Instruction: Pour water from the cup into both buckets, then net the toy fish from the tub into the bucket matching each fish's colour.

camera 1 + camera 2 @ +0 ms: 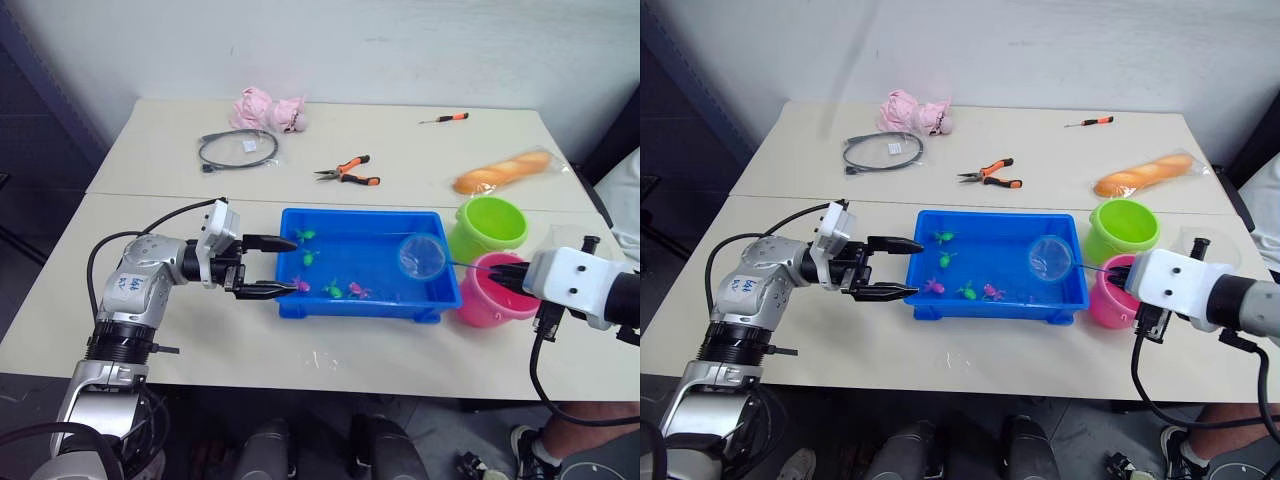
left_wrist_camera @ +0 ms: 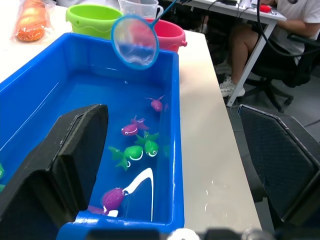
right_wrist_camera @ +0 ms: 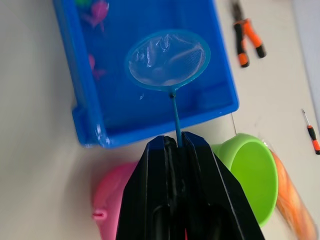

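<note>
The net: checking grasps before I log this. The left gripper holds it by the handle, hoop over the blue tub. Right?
Wrong arm. The right gripper holds the net by the handle, as the right wrist view shows; its hoop is over the blue tub.

We see a glossy, smooth blue plastic tub [image 1: 432, 296] holding small shiny plastic fish [image 2: 131, 152]. The net [image 3: 168, 59] has sheer, see-through mesh in a smooth blue rim. Beside the tub stand two glossy plastic buckets, lime green [image 1: 489, 226] and pink [image 1: 482, 305]. The table [image 1: 160, 160] looks matt, pale and smooth. The left gripper's fingers [image 2: 60, 165] look matt black with a fine textured face. The pliers [image 1: 349, 172] have dull metal jaws and orange grips.
</note>
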### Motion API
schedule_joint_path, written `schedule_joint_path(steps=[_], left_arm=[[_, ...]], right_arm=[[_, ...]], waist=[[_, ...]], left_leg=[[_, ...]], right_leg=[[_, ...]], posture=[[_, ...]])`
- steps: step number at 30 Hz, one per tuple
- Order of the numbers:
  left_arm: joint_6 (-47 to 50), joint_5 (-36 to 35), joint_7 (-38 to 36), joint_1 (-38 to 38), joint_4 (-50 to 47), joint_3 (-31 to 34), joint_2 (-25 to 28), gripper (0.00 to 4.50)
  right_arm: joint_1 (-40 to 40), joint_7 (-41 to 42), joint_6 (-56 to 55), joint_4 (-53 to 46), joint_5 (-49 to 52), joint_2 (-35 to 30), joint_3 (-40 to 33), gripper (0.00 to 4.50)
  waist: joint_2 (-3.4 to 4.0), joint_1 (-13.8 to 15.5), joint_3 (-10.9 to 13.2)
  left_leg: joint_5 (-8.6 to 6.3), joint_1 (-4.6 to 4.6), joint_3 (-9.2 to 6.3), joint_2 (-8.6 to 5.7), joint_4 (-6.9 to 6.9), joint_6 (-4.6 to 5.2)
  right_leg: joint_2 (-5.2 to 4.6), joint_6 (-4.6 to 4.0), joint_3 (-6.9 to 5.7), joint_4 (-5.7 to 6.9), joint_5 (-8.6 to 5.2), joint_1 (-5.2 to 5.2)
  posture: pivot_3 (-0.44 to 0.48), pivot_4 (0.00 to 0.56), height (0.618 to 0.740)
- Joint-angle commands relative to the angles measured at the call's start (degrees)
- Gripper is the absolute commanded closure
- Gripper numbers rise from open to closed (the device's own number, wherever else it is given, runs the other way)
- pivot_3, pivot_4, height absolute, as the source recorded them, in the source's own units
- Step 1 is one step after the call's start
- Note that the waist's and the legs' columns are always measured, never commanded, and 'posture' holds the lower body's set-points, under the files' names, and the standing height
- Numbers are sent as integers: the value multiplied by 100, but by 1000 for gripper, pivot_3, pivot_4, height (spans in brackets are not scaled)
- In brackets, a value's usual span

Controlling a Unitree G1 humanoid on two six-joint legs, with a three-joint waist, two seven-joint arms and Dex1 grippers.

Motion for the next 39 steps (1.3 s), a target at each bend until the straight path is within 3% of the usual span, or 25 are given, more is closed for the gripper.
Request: schedule_joint_path(steps=[1,10,18,27,39], left_arm=[[-107,45,11,-131,-33,11,-15,42],[-155,95,86,-155,-49,-11,-93,42],[-178,106,108,-169,-53,-5,-115,42],[-155,70,137,-45,-136,47,-55,42],[-172,61,203,15,-179,81,-26,42]], right_arm=[[-575,300,-212,246,-507,-176,527,4500],[-2262,866,-605,862,-1512,155,1937,4500],[-3209,1631,-489,1232,-1755,696,2654,4500],[-3675,2303,74,1319,-1227,1160,2624,4500],[-3906,2282,1462,1314,-547,1507,2298,4500]], waist=[[0,-9,0],[0,-76,0],[0,-137,0],[1,-140,0],[1,-138,0]], left_leg=[[0,-1,0,1,1,0],[2,-1,3,4,4,-5],[3,-1,6,4,5,-6],[4,-1,5,5,6,-7],[3,-1,3,5,6,-7]], right_leg=[[1,0,-1,0,0,0],[3,1,-4,6,1,-3],[3,2,-3,10,1,-5],[3,2,-5,13,1,-6],[1,2,-6,16,1,-5]], posture=[[0,150,740],[0,150,740],[0,150,740],[0,150,740],[0,150,740]])
